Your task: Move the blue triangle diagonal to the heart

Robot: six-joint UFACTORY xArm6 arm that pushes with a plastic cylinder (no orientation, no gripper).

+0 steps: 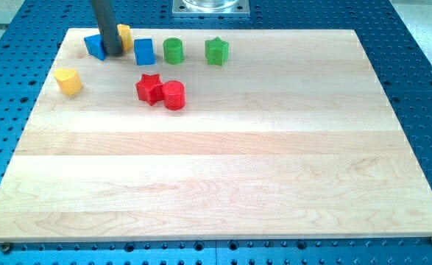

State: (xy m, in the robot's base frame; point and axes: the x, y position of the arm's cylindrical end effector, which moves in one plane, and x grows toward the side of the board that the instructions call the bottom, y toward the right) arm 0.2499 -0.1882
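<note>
The rod's upper part (100,15) is cut off by the view's top edge. A yellow block (124,34), at three o'clock from the rod, is partly hidden; its shape cannot be told. The blue triangle (94,46) is partly covered too.

You are seeing my tip (113,53) sitting near the top left corner of the wooden board (223,184). The blue triangle (94,46) is lying just to its left, touching or nearly so. A partly hidden yellow block (125,34) is sitting just behind it. The blue cube (143,51), green cylinder (173,51) and green star (216,51) are lining up to its right. The yellow heart (68,81) is lying below and left of it. The red star (149,88) and red cylinder (174,95), touching each other, are lying below and right of it.
</note>
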